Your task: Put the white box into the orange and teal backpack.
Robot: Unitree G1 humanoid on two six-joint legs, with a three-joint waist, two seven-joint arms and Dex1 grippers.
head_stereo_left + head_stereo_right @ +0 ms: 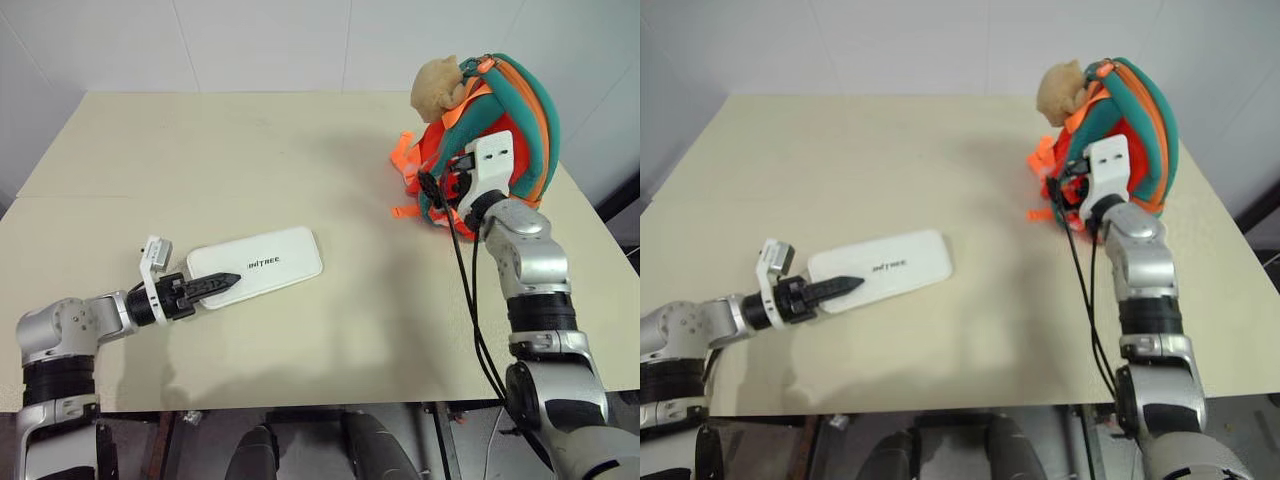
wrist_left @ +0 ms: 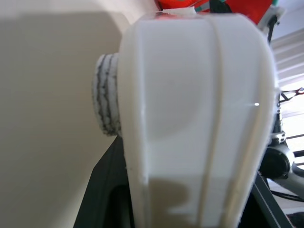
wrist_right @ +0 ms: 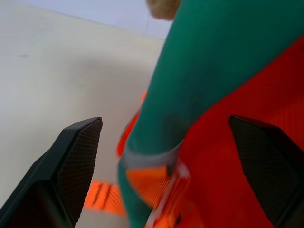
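The white box [image 1: 270, 262] lies flat on the tan table [image 1: 250, 150], left of centre, dark lettering facing up. My left gripper [image 1: 222, 284] comes in low from the left and is shut on the box's near left end, one black finger lying over its top. In the left wrist view the white box [image 2: 199, 118] looms right in front of the camera. The orange and teal backpack [image 1: 520, 110] stands at the far right with its beige plush ball [image 1: 437, 85] on top. My right gripper [image 3: 166, 128] is open against the pack, a teal padded strap [image 3: 190, 95] between its spread fingers.
A black cable [image 1: 465, 300] hangs along my right forearm above the table's right part. Loose orange webbing straps [image 1: 404, 158] spill from the backpack toward the table's middle. The table's front edge [image 1: 300, 400] runs well below the box, and a white wall stands behind.
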